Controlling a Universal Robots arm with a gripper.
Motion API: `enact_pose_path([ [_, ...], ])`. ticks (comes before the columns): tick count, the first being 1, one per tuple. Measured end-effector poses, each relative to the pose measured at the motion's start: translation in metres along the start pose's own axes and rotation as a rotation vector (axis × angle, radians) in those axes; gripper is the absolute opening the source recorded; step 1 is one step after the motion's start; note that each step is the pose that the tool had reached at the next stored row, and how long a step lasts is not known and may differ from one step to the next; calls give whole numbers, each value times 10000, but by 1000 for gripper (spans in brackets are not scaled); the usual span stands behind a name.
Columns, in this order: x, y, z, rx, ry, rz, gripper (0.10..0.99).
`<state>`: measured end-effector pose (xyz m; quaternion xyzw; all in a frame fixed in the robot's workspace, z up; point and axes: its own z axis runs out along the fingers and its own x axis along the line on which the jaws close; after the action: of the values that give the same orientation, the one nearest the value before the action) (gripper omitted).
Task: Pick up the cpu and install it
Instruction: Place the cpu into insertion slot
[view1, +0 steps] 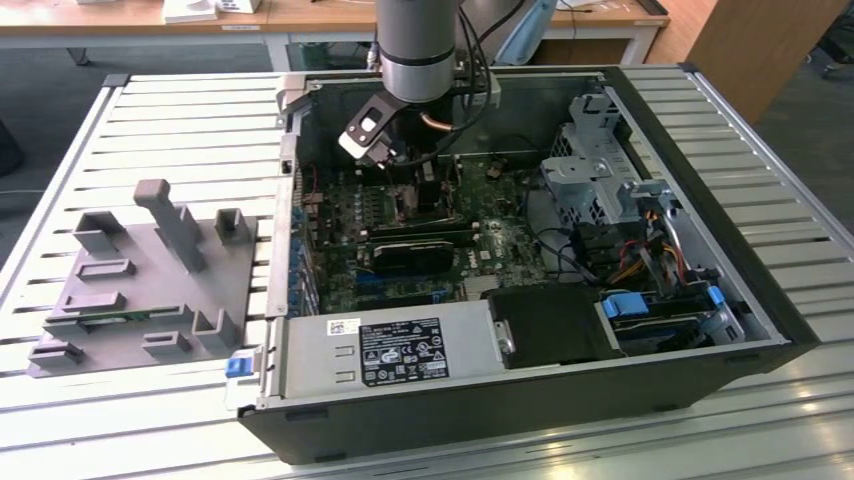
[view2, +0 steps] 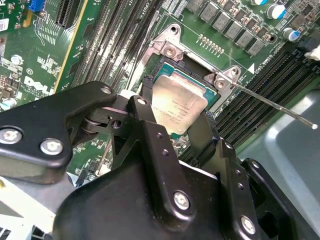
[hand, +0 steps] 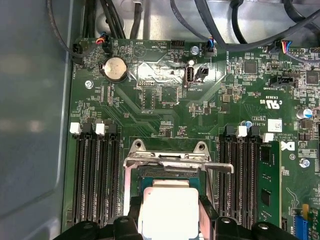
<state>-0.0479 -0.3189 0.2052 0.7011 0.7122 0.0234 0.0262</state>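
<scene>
The jaws of the gripper (view2: 176, 116) are seen clenched on the cpu (view2: 180, 100), with one finger set against each side edge. The cpu is held directly over the open socket (hand: 177, 162) of the motherboard (hand: 165, 105); whether it is seated cannot be told. In the exterior view, upper centre, the arm (view1: 416, 45) is lowered into the computer case (view1: 534, 410). A grey fixture (view1: 147, 280) is laid on the slatted tabletop (view1: 187, 120) at the exterior view's left.

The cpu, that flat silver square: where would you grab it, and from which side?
By two opposite edges, coming straight down from above. The cpu is thin and lies flat over the socket frame, so only its rim offers purchase; the gripper pinches it that way.
</scene>
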Motion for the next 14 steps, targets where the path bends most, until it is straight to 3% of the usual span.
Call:
enact_pose_path([
  [14, 0, 19, 84, 13, 18, 1, 533],
])
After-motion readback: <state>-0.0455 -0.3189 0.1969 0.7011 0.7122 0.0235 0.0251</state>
